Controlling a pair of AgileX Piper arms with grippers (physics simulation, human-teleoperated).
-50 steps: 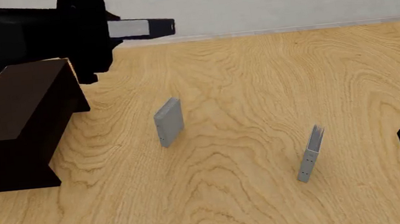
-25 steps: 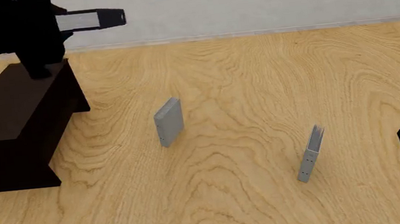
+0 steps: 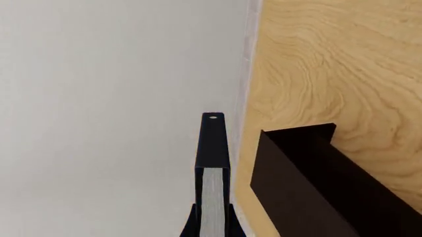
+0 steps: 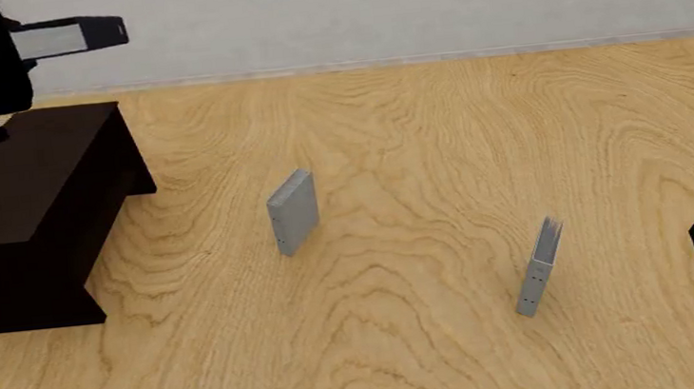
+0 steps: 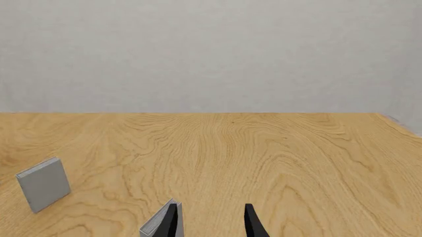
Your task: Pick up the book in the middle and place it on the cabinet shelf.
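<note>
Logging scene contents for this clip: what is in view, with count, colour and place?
book: one, black cover with white page edge, held in the air over the far left, above the cabinet
cabinet shelf: one, very dark brown, left side of the table
smaller grey book: one, grey, upright near the table's middle
thin grey book: one, grey, upright toward the near right
table: one, light wood grain
left tool: one, black, closed on the book
right tool: one, black, open, empty, near right edge
</note>
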